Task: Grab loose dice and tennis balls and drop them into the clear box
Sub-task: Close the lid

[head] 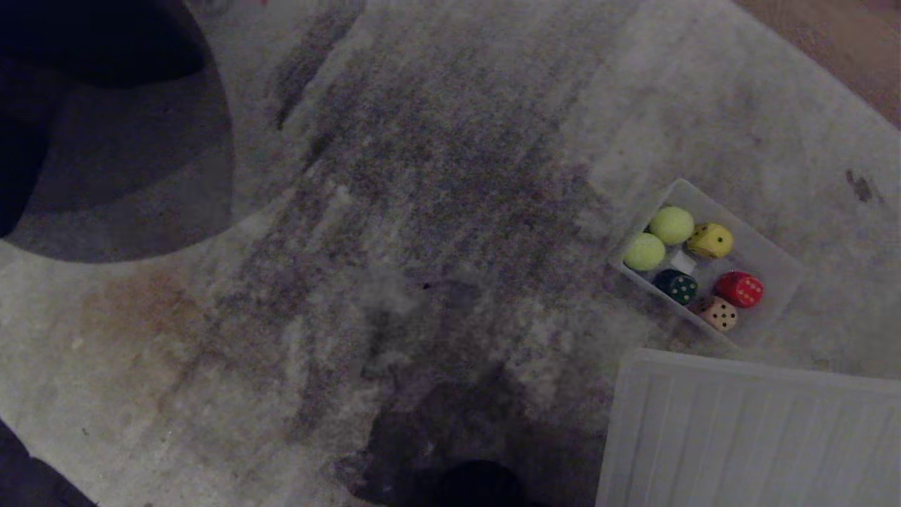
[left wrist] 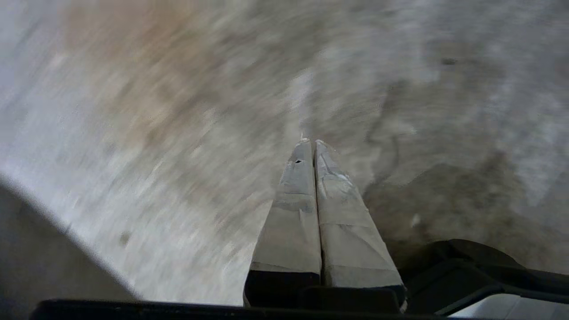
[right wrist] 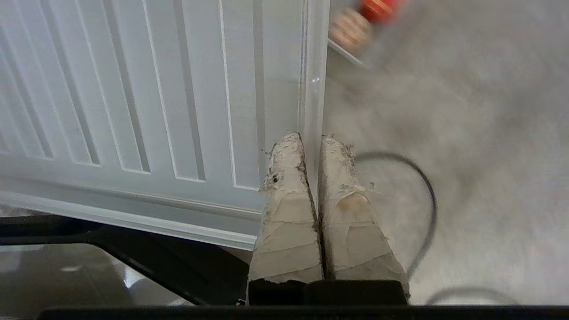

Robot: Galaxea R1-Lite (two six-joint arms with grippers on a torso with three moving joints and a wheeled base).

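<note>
Your right gripper [right wrist: 311,138] hangs clenched and empty over the lid's [right wrist: 133,89] edge; your left gripper [left wrist: 310,143] too, over carpet [left wrist: 155,133]. Dice [head: 709,240] and balls [head: 671,225] lie in the box [head: 774,264].

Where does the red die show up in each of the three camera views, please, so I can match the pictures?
Head view: the red die lies in the clear box, right of centre, beside the tan die.
Left wrist view: not in it; only carpet beyond the shut left gripper.
Right wrist view: a blurred red shape at the top edge.
Shared landmark: the ribbed lid, in the head and right wrist views.
</note>
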